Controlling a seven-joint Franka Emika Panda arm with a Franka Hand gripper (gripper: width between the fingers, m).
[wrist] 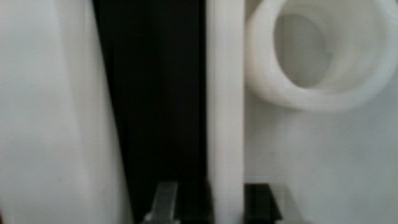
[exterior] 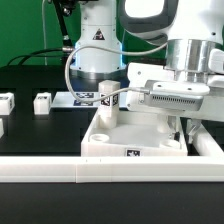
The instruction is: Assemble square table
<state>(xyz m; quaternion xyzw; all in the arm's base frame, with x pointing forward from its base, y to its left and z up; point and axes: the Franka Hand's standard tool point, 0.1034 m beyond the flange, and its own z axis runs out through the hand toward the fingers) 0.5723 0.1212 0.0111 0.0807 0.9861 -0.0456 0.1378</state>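
A small white tagged block leg (exterior: 105,108) stands upright at a far corner of the large white plastic square slab (exterior: 140,138) on the black counter (exterior: 40,135). A second leg (exterior: 42,101) and a third leg (exterior: 5,100) sit toward the exterior view's left, with a long white border rail (exterior: 100,172) in front.

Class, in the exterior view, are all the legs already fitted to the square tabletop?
No: one leg and another leg lie loose on the black table, away from the tabletop.
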